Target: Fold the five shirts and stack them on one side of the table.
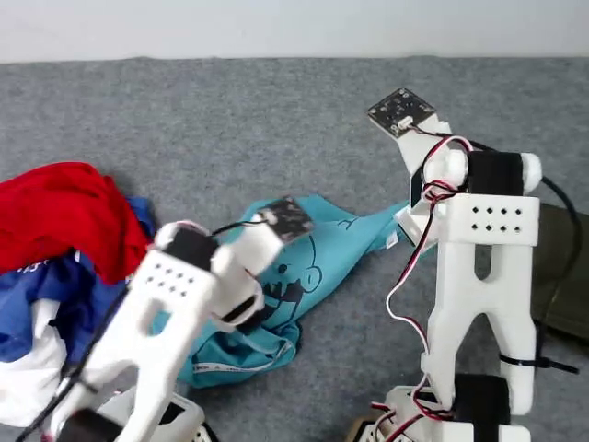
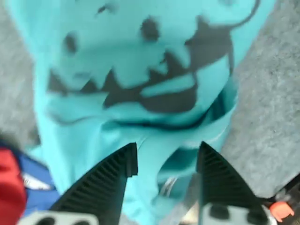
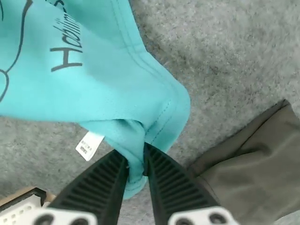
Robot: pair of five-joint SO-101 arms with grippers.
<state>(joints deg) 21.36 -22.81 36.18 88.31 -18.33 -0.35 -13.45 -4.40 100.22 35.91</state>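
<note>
A turquoise shirt [image 1: 317, 262] with a dark cartoon print lies crumpled mid-table, stretched toward the right. My right gripper [image 3: 136, 165] is shut on the shirt's hem corner [image 3: 136, 140], beside a white care label [image 3: 89, 145]. My left gripper [image 2: 166, 161] hovers open just above the turquoise shirt [image 2: 140, 70], its black fingers [image 2: 115, 173] spread over a fold. In the high view the left arm [image 1: 198, 276] covers the shirt's middle, and the right arm [image 1: 479, 239] stands at its right end.
A heap with a red shirt [image 1: 64, 221], a blue shirt [image 1: 55, 295] and white cloth [image 1: 23, 373] sits at the table's left edge. An olive-green shirt [image 3: 253, 168] lies at the right edge [image 1: 561, 267]. Grey felt table [image 1: 230, 129] is bare at the back.
</note>
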